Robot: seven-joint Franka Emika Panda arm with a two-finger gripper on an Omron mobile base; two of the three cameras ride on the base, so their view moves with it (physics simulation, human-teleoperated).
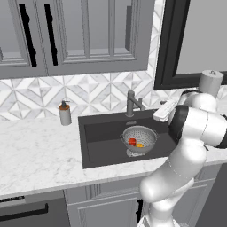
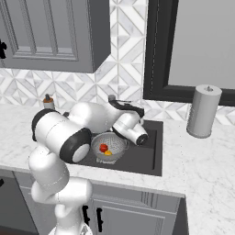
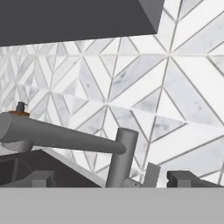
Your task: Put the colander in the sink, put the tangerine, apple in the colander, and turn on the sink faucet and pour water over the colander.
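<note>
We are reaching for the sink faucet (image 3: 118, 157) behind the sink (image 1: 102, 137), colander (image 1: 140, 138) already inside; its rigid, likely slick lever looks best pushed near the tip; our jaws are standing open

Arm outstretched, claw (image 3: 109, 180) fingers apart

Marble counter (image 1: 35, 150) spreading pale and grey-veined across the front, running on past the basin's far side (image 2: 202, 170). Small grey soap dispenser (image 1: 65, 113) standing upright near the backsplash, brown-topped, seen again further off (image 3: 19, 108). Geometric white-and-grey tiled backsplash (image 1: 88, 93) behind. Grey upper cabinets (image 1: 71, 35) with dark handles above. Paper towel roll (image 2: 203, 110) upright beside a black-framed window (image 2: 197, 46).
</note>
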